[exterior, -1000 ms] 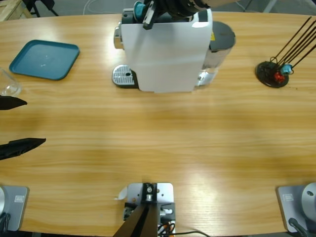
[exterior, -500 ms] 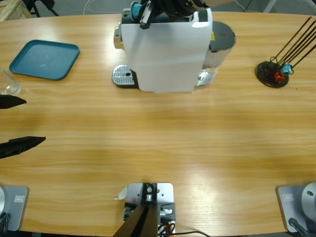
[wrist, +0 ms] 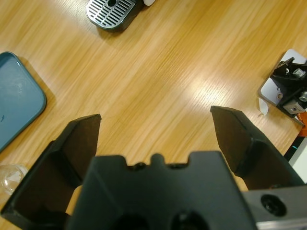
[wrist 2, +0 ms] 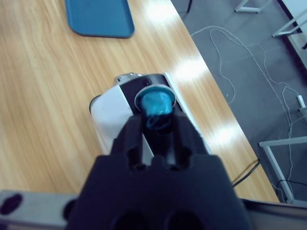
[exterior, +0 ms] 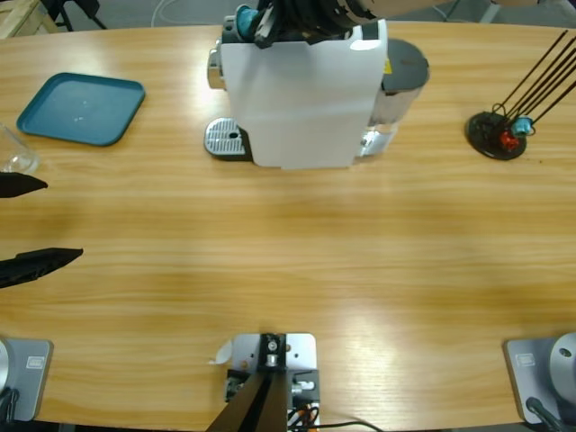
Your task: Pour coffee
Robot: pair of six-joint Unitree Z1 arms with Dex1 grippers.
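Clamped between the closed black jaws of the right gripper [wrist 2: 154,120] is a small blue capsule with a flat round rim [wrist 2: 154,101], and the relation that the coming move turns on is seen in the right wrist view: the capsule hangs directly above the top of the white box-shaped coffee machine [exterior: 301,94], over the dark slot area at its upper end, rim foremost, so that the way down into the machine appears short and nearly straight. In the high view the same gripper [exterior: 261,22] and capsule [exterior: 245,16] are seen at the machine's top left corner, by the table's far edge. The right arm is plainly the nearer one; the left gripper [wrist: 156,136] is held wide open and empty, well apart from the machine, above bare wood near the left end of the long wooden table [exterior: 297,252]. Beside it stands a clear empty glass [exterior: 13,155], near a teal rectangular tray [exterior: 81,108]. No coffee is to be seen anywhere: nothing amber lies in the glass, and the round perforated drip plate [exterior: 225,138] at the machine's foot bears no cup. The pouring is therefore judged to be far off, with the capsule yet to be seated.
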